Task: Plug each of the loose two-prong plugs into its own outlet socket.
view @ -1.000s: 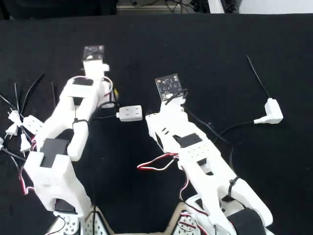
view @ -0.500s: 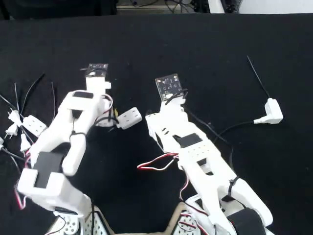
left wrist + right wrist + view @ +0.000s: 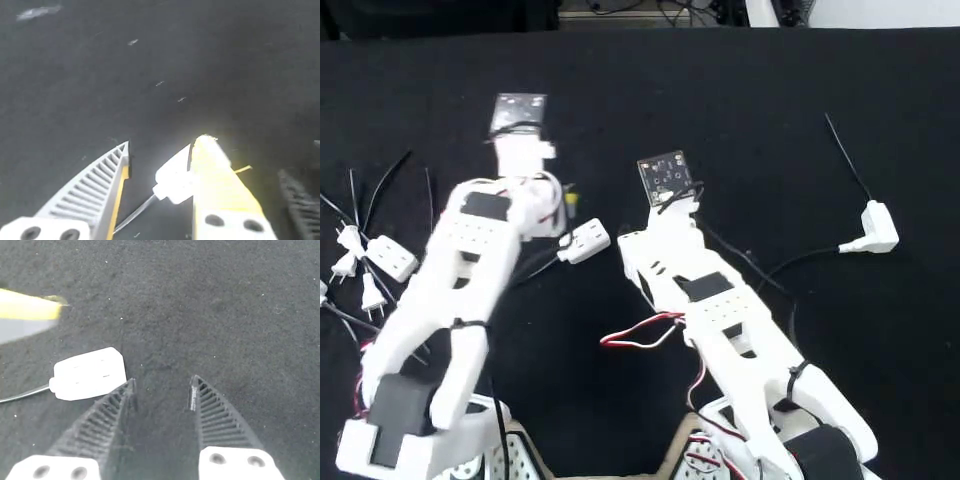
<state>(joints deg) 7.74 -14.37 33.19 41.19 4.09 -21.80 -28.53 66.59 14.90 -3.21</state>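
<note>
**Two Grippers Hanging Open Around One Socket at Mid-Table**

Several loose two-prong plugs (image 3: 370,290) are lying nearest, tangled in their cables at the tabletop's (image 3: 760,110) left edge beside a spare socket block (image 3: 392,258). Farther in, near the middle, a white outlet socket (image 3: 586,240) is sitting askew on the black cloth. The left gripper (image 3: 165,144) is hanging over it with jaws parted and clasping nothing, and the block's end is lying below its yellow finger (image 3: 212,175). The right gripper (image 3: 160,390) is waiting just beside, partly open and empty, with the socket off to one side of its ribbed finger (image 3: 107,415). About as far back, toward the right edge, an angled plug (image 3: 877,226) is lying well apart from any socket.

The step in hand is looking like steadying the socket. Doing it well is probably meaning centring the block between both left fingers before closing. Taking it by its flat sides is leaving the slots uncovered. A pinch from one corner is likely twisting it on the cloth. Once pinned, the other arm is needing a plug held by its body, prongs free and lined up with the slots.
</note>
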